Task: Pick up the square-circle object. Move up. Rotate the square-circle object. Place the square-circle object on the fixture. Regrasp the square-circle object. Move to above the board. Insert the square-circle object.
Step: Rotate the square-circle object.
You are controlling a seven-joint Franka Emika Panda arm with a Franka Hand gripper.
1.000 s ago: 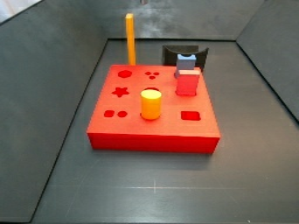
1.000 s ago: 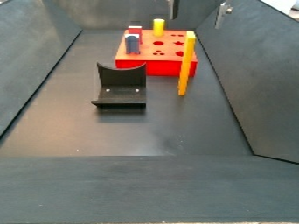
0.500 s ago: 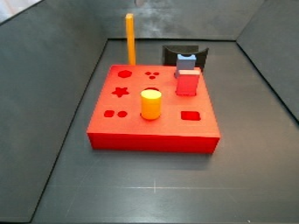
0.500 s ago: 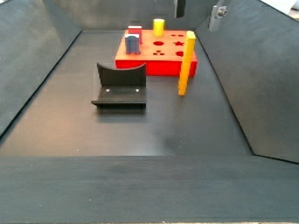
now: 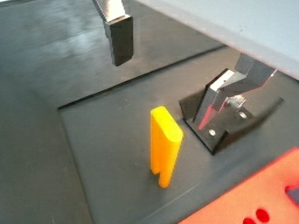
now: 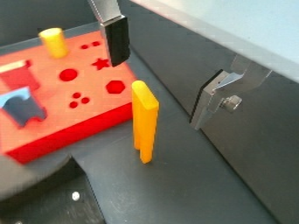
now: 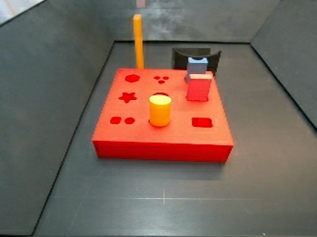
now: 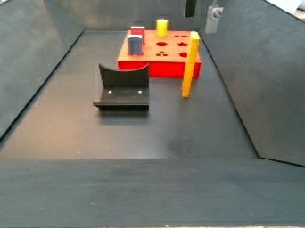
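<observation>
While both wrist views show my tool (image 5: pixel 176 74) with its plates spread wide and nothing between them, above the square-circle object (image 5: pixel 165 146), a side view catches only its tips (image 8: pixel 201 12) at the top edge. One square-circle object (image 8: pixel 188 64) stands upright on the floor, just beside the board (image 8: pixel 169 55). One fixture (image 8: pixel 121 87) sits close to the board; a side view hides most of it (image 7: pixel 192 54) behind the board. Pegs on board: one yellow cylinder (image 7: pixel 160 109), one red cuboid (image 7: pixel 198 87), one blue-grey piece (image 7: pixel 196 65).

Dark floor (image 8: pixel 155 134) carries the board (image 7: pixel 161 125), the fixture (image 8: pixel 121 89) and the upright square-circle object (image 8: pixel 188 64). The gripper (image 8: pixel 201 13), jaws apart, hangs above the square-circle object.
</observation>
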